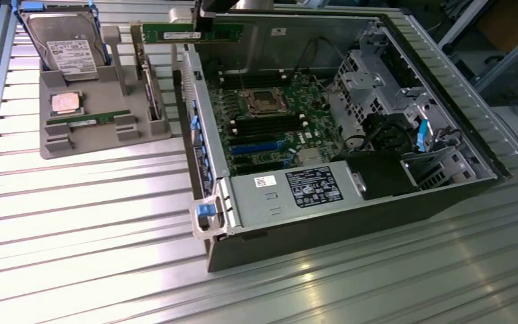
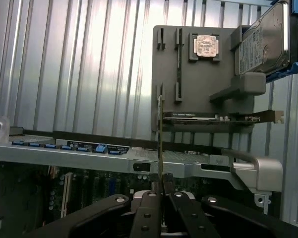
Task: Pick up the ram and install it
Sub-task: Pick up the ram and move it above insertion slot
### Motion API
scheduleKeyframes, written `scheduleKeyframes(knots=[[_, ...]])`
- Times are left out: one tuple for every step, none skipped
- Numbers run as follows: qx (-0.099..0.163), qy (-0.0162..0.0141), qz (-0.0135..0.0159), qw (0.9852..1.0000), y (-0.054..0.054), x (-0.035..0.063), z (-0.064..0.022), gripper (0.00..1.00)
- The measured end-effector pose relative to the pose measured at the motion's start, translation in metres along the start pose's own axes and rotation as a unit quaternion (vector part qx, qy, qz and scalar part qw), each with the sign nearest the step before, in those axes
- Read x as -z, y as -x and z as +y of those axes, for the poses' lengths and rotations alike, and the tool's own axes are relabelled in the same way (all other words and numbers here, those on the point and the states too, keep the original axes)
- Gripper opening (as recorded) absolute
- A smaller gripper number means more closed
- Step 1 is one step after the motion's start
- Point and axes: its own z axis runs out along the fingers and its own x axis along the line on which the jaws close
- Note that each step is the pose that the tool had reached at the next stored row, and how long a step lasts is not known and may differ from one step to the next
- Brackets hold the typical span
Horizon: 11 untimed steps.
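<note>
My gripper (image 1: 205, 19) hangs at the top edge of the exterior view, over the far wall of the open computer case (image 1: 207, 223). It is shut on the ram (image 1: 183, 32), a long green stick with a white label, held level in the air. In the wrist view the ram (image 2: 160, 139) shows edge-on as a thin upright strip, pinched between the black fingertips of the gripper (image 2: 161, 191). A second green stick (image 1: 88, 120) lies on the grey holder tray (image 1: 106, 138). The motherboard's long black memory slots (image 1: 264, 126) lie inside the case, beside the processor socket (image 1: 264, 101).
The grey tray also carries a hard drive (image 1: 65, 40), a square silver processor chip (image 1: 65, 102) and an upright expansion card (image 1: 154, 88). The case's power supply (image 1: 304, 189), drive cage (image 1: 367, 74) and cables crowd its inside. Ribbed metal table (image 1: 88, 229) surrounds everything.
</note>
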Motion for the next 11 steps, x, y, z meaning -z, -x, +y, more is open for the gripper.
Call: scheduleKeyframes(knots=[[0.0, 0.0004, 0.0, 1.0, 0.0, 0.0002, -0.0022, 0.12], [0.001, 0.0007, 0.0, 1.0, 0.0, 0.0004, -0.0037, 0.12], [0.001, 0.0011, 0.0, 1.0, -0.001, 0.0006, -0.006, 0.12], [0.001, 0.0017, 0.0, 1.0, -0.001, 0.0009, -0.0094, 0.12], [0.002, 0.0024, 0.0, 1.0, -0.001, 0.0012, -0.0128, 0.12], [0.002, 0.0028, -0.0001, 1.0, -0.002, 0.0015, -0.0152, 0.12], [0.002, 0.0033, -0.0001, 1.0, -0.002, 0.0017, -0.0182, 0.12], [0.003, 0.0039, -0.0001, 1.0, -0.002, 0.002, -0.0215, 0.12], [0.003, 0.0043, -0.0001, 1.0, -0.002, 0.0023, -0.0237, 0.12], [0.003, 0.0047, -0.0001, 1.0, -0.003, 0.0025, -0.026, 0.12], [0.004, 0.0053, -0.0001, 1.0, -0.003, 0.0028, -0.0294, 0.12]])
